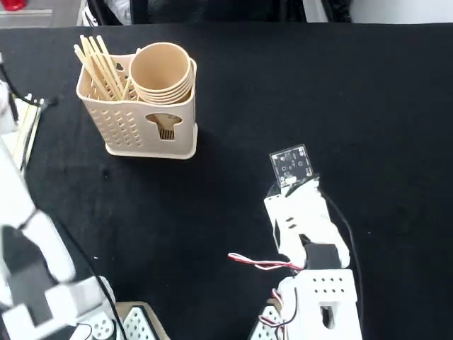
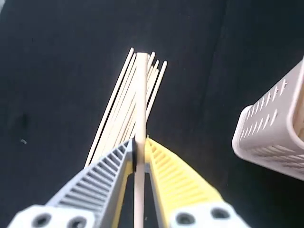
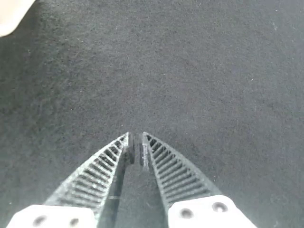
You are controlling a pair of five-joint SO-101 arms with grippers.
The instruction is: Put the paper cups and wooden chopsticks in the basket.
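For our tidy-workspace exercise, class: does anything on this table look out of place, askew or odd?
Yes: a bundle of chopsticks lies loose on the black table, outside the basket, and the left gripper is shut on one stick by it. The paper cups sit nested in the basket; nothing looks spilled or damaged.

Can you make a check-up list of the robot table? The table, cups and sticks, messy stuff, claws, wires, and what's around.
Surface: black cloth table, flat.
Job's things: basket upright, holding stacked paper cups and some chopsticks; loose chopsticks lie on the cloth, apart from it.
Clutter: nothing seen.
Grippers: left gripper shut on one chopstick above the loose ones; right gripper shut, holding nothing, over bare cloth.
Cables: red and white wire at the right arm.
Surroundings: red thing past the table's far edge.
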